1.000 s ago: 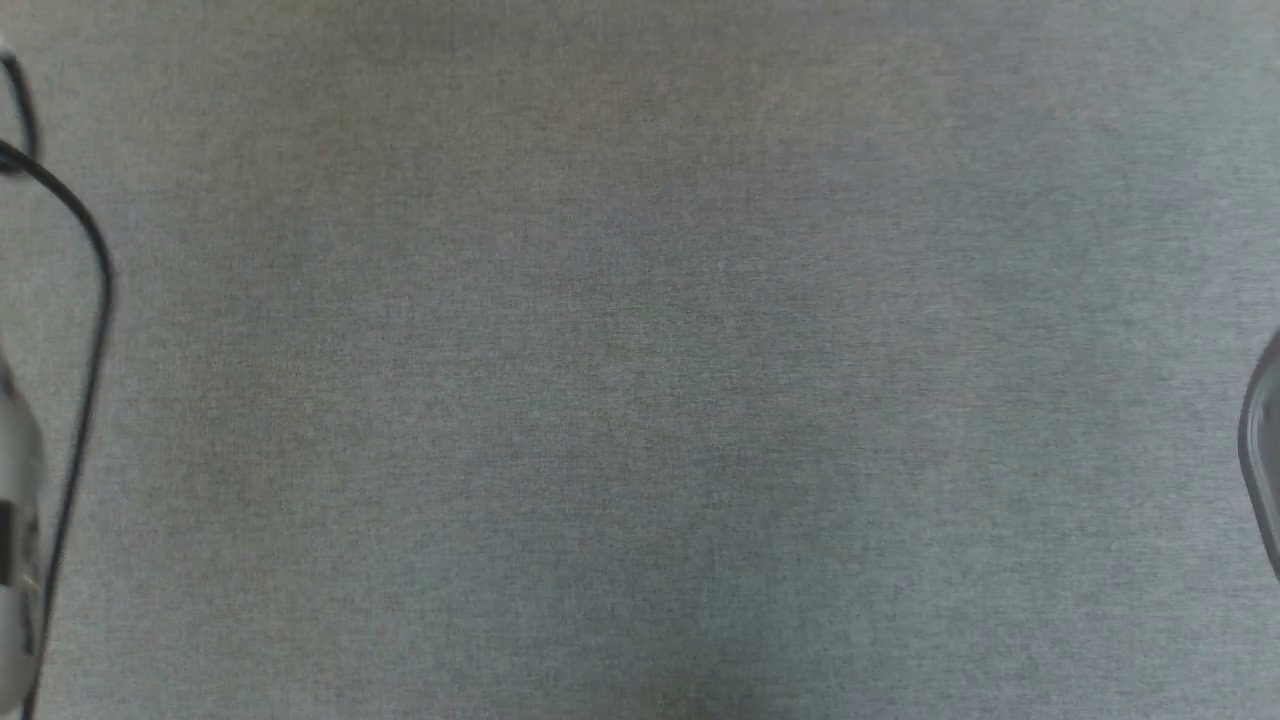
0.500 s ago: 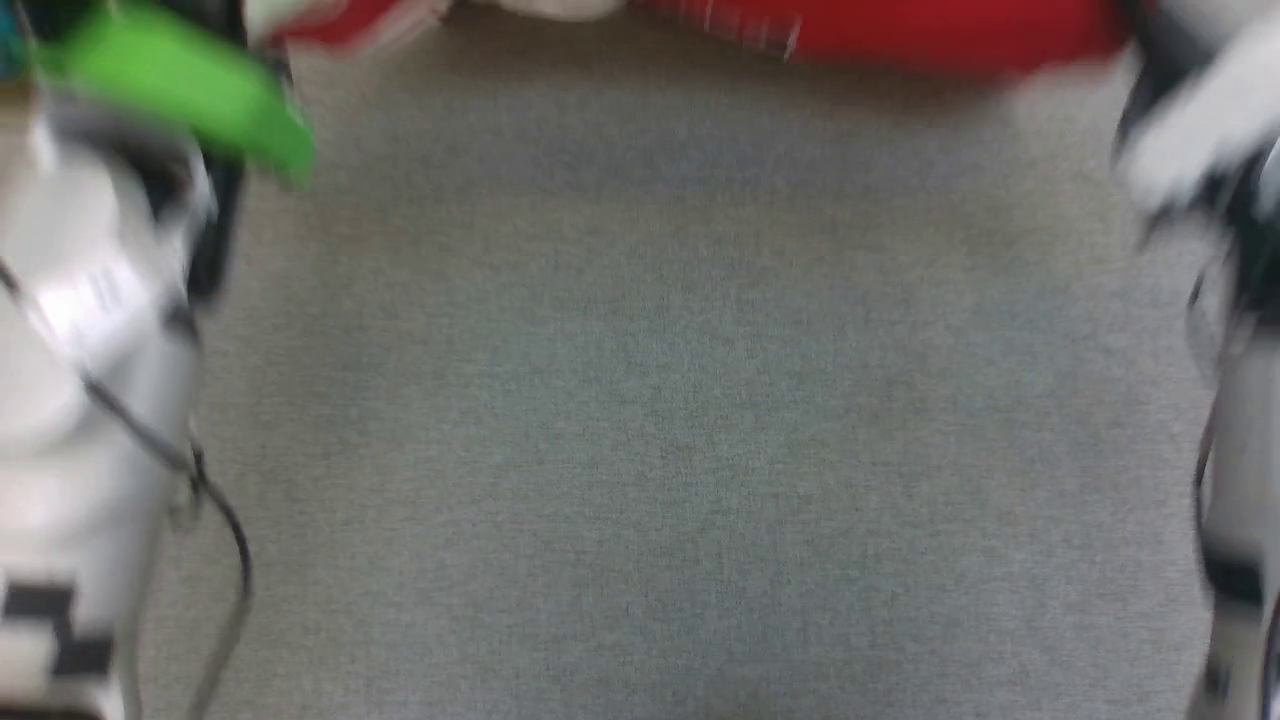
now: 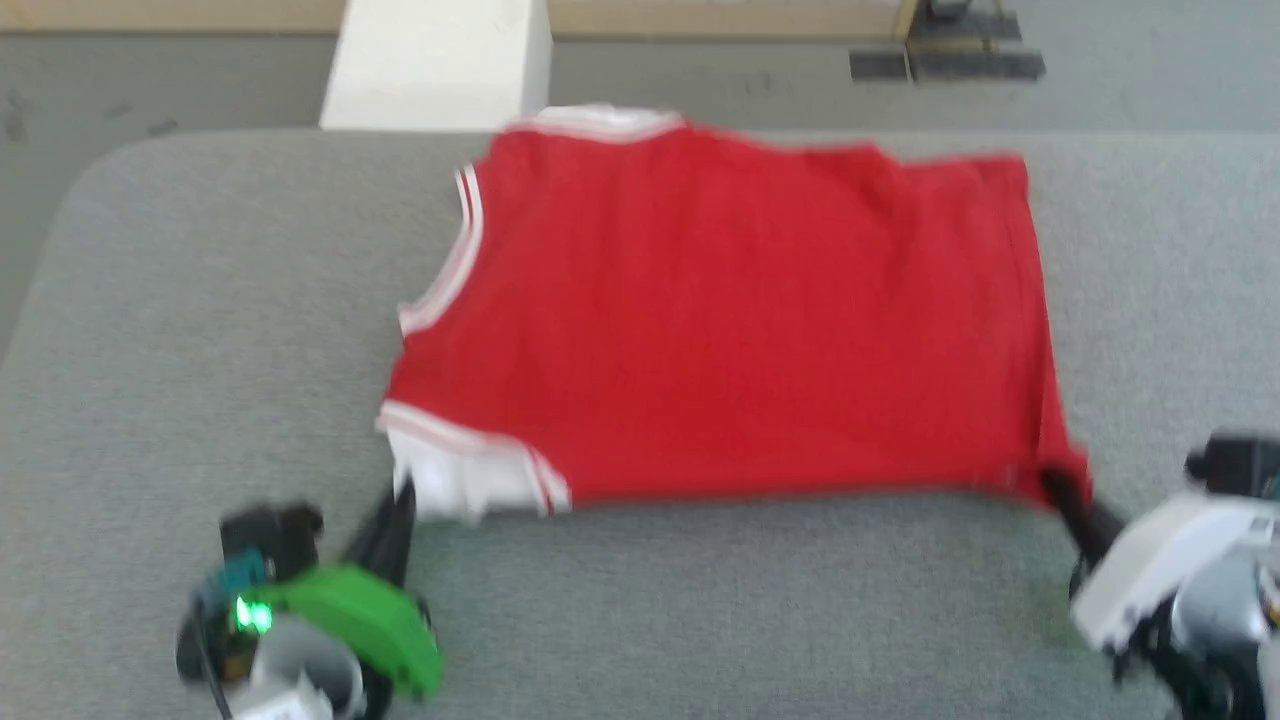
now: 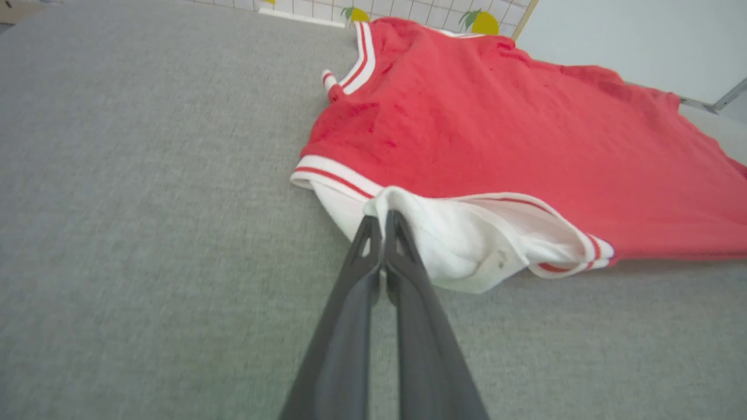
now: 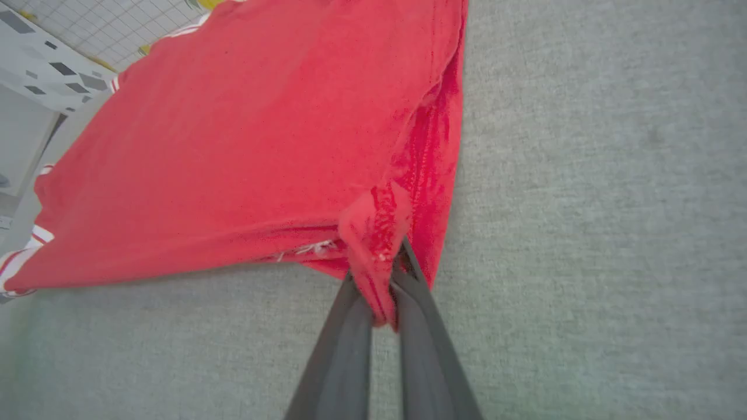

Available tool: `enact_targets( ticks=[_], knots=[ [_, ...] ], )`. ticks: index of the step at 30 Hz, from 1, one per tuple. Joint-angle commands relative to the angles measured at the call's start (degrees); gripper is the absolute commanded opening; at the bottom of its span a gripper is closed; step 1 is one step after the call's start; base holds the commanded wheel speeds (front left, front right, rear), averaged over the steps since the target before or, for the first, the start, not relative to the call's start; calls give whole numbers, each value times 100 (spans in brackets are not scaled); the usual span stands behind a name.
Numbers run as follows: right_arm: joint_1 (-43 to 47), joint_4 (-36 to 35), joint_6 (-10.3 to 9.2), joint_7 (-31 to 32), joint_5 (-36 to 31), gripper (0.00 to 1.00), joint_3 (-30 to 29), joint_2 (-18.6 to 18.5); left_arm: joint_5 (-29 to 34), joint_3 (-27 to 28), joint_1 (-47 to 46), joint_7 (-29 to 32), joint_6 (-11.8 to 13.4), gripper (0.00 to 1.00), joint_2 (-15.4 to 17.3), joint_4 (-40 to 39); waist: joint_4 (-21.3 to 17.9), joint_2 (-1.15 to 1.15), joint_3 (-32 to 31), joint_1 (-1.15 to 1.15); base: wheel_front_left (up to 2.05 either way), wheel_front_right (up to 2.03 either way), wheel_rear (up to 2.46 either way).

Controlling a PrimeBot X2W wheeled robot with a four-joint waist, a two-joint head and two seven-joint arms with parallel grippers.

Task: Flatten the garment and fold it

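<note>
Red shirt [image 3: 730, 320], plain side up, spread nearly flat on a grey fabric surface [image 3: 200, 300], neck end to the left, hem to the right, red-and-white striped trim, white sleeve poking out at the near left corner, near hem corner bunched up

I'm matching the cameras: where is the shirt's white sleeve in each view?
Head: sleeve, lower left, at the left gripper.
Left wrist: sleeve, centre, pinched in that gripper.
Right wrist: its striped trim, far left edge.
Shared landmark: the red shirt.
</note>
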Motion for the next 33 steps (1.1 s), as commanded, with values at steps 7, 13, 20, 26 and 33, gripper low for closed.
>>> enact_targets(
  ticks=[7,13,20,26,33],
  knots=[
    [1113,-477,-12,877,-578,0,18,-130,-668,101,1210,908,584,0,89,-272,161,0,-578,0,0,0,0],
    [1684,-810,-12,1915,-694,0,-67,-67,-1115,142,1986,1752,1128,0,192,-760,93,0,-700,0,0,0,0],
    [1742,-1224,-12,2163,-606,0,-335,35,-1229,342,2194,1728,1325,0,201,-1573,32,0,-707,0,0,0,0],
    [1232,-1504,-12,1964,-715,0,-390,88,-866,431,1486,1360,1029,0,372,-1860,13,0,-585,0,0,0,0],
    [653,-1462,-12,2029,-898,0,-274,-4,-534,286,269,1294,672,0,412,-1479,-33,0,-212,0,0,0,0]
  ],
)
